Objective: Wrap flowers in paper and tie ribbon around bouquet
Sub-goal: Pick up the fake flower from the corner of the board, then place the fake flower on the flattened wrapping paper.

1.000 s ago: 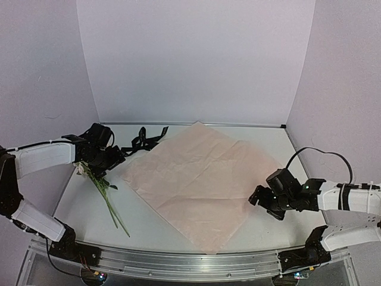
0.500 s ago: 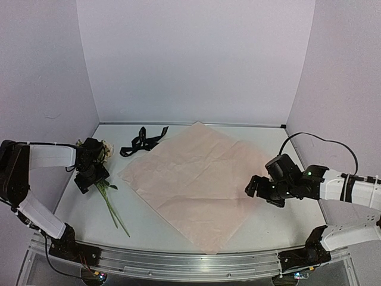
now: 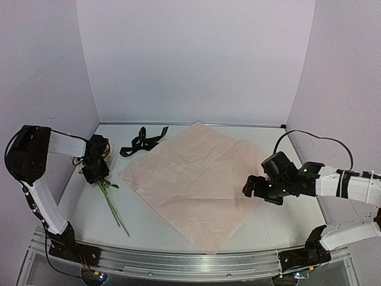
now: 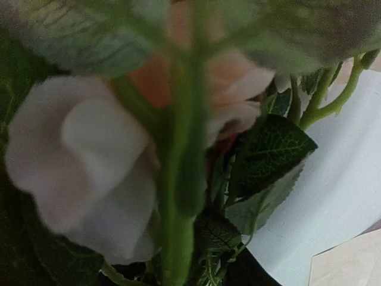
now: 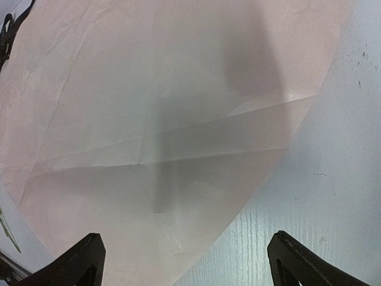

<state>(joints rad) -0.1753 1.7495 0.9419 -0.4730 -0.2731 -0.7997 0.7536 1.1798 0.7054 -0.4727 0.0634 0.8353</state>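
A: Change since the earlier frame: the left gripper (image 3: pixel 96 174) has come down onto the blossom end of the flowers (image 3: pixel 111 201), and its arm is now folded tight against the left wall. The right gripper (image 3: pixel 250 189) has slid a little left, toward the paper (image 3: pixel 199 179).

B: Left jaw state?

A: Cannot tell. The left wrist view is filled by the flowers (image 4: pixel 89 149), blurred pale petals and veined green leaves pressed close to the lens, and no finger shows. From above, the gripper body covers the spot where it meets the bunch.

B: And the flowers beyond it?

A: The blossoms lie just at the gripper, on its far side near the left wall. The thin stems run from it toward the near edge of the table (image 3: pixel 271 229). The whole bunch lies to the left of the paper, not touching it.

B: Right side?

A: The right gripper (image 5: pixel 184 262) stands wide open and holds nothing. It hovers over the right edge of the paper (image 5: pixel 149 119), which lies flat and creased below it, with bare table to the right.

B: Ribbon?

A: The ribbon (image 3: pixel 141 141) lies loosely bunched by the paper's far left edge, between the paper and the blossoms, and apart from both grippers.
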